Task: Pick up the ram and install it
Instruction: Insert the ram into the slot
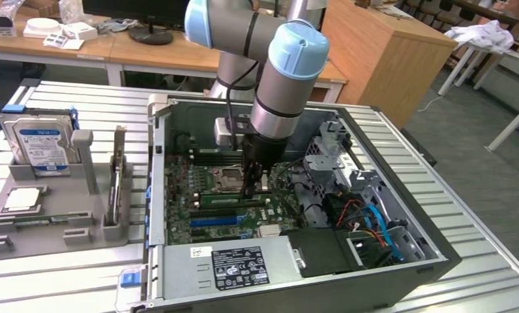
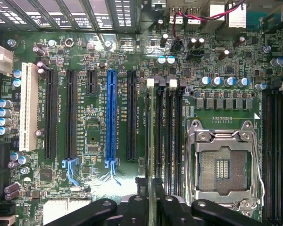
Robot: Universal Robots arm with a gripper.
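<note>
Green ram point(image 2: 151, 132) clamped in hand point(image 2: 151, 200), over motherboard point(image 2: 96, 123)

I can read nothing from here: the black label point(image 1: 239, 268) at six o'clock on the case point(image 1: 373, 287), the hard drive label point(image 1: 40, 143) and the motherboard lettering point(image 2: 119, 120) all defeat me.

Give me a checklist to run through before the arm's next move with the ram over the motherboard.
1. Grip: ok. The gripper is shut on the ram, which is seen edge-on.
2. Alignment: ok. The ram runs parallel to the memory slots beside the CPU socket.
3. Seating depth in the slot: cannot tell.
4. White slot latch open: cannot tell.
5. Cables: ok. They lie apart from the gripper.
</note>
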